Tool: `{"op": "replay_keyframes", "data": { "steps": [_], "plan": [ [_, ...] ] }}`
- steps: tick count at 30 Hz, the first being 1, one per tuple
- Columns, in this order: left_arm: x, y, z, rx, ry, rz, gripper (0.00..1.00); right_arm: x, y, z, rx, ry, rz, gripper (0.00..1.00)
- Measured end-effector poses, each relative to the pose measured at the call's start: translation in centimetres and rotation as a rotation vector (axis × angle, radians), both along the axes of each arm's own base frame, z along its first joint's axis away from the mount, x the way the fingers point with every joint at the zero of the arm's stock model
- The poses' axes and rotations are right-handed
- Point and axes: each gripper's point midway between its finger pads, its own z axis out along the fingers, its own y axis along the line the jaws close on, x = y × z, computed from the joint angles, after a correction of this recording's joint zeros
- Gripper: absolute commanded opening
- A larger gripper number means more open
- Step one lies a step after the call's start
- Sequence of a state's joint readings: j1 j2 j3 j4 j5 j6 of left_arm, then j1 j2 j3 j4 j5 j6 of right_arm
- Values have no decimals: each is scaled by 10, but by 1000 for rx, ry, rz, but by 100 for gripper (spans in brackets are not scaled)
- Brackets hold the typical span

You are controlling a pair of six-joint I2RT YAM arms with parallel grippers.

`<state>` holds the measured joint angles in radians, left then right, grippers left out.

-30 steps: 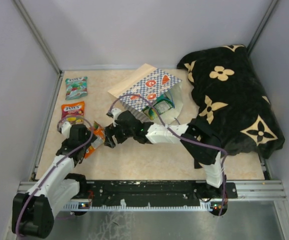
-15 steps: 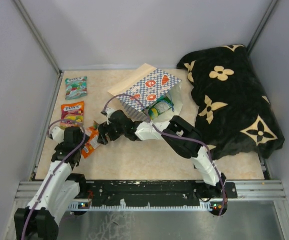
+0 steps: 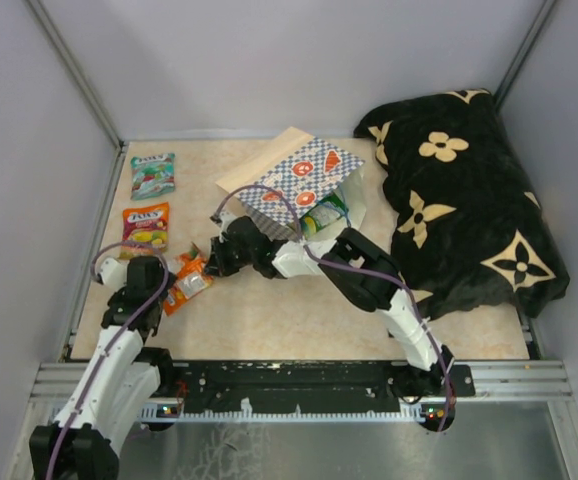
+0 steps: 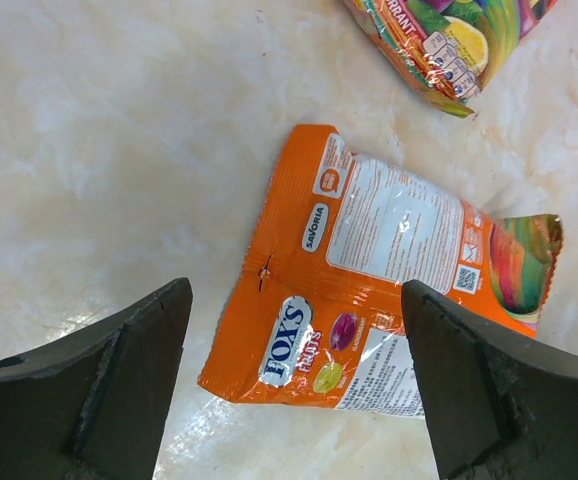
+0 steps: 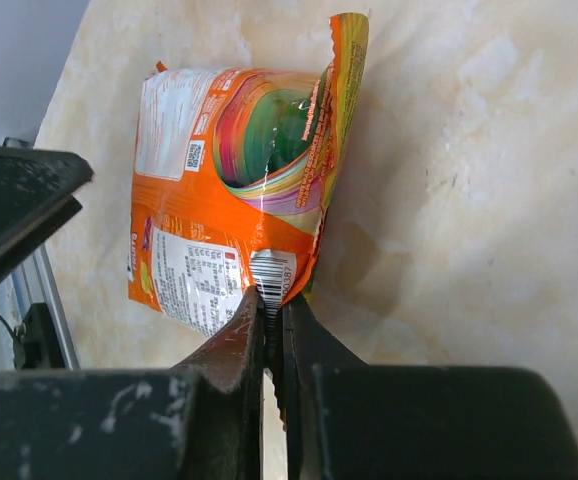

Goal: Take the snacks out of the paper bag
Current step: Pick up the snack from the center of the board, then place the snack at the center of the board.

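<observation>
Right wrist view is showing the right claw (image 5: 272, 308) pressed shut at the barcode edge of a flat, glossy orange foil candy packet (image 5: 219, 190); whether it is nipping the foil is unclear. The packet is lying on the marbled beige surface (image 5: 469, 200), near-left of the tan checkered paper bag (image 3: 289, 175). Being light, crinkly and slippery, it is probably calling for a pinch on a sealed edge. The left claw (image 4: 295, 292) is hovering wide above it.

Paper bag (image 3: 291, 178) centre; cloth (image 3: 469, 200) right of it; three snacks (image 3: 147, 225) left.

The right gripper (image 5: 272, 303) has its 2 fingers (image 5: 231, 348) pressed together, tips at the barcode edge of 1 orange packet (image 5: 224, 190). The packet lies printed back up, one end curled, on the pale marbled table (image 5: 489, 180). Whether its edge is pinched is unclear.
</observation>
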<state>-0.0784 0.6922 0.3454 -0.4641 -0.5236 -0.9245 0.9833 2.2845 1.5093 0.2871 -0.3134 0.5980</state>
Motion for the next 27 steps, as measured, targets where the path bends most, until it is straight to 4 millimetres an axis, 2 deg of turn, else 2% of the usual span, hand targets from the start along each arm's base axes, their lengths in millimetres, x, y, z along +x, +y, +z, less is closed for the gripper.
{"op": "replay_keyframes", "data": {
  "steps": [3, 6, 8, 10, 12, 14, 18, 27],
  "plan": [
    [-3, 1, 9, -5, -32, 5, 90, -4, -8, -1, 3, 8, -13, 0],
    [3, -1, 39, -16, -137, -1, 89, -11, -22, 8, -5, 7, -29, 0],
    [7, -3, 59, -26, -209, -15, 87, -13, -30, 22, 3, -1, -37, 0],
    [11, -8, 83, -41, -292, -40, 82, -13, -34, 44, 31, -12, -45, 0],
    [15, -13, 101, -50, -346, -73, 81, -11, -36, 72, 82, -25, -54, 0],
    [18, -18, 110, -54, -369, -114, 81, -6, -39, 95, 128, -34, -66, 0],
    [21, -29, 115, -62, -376, -182, 83, 11, -55, 128, 203, -40, -105, 0],
    [39, -62, 142, -141, -509, -350, 85, 17, -81, 173, 334, -6, -121, 0]
  ]
}}
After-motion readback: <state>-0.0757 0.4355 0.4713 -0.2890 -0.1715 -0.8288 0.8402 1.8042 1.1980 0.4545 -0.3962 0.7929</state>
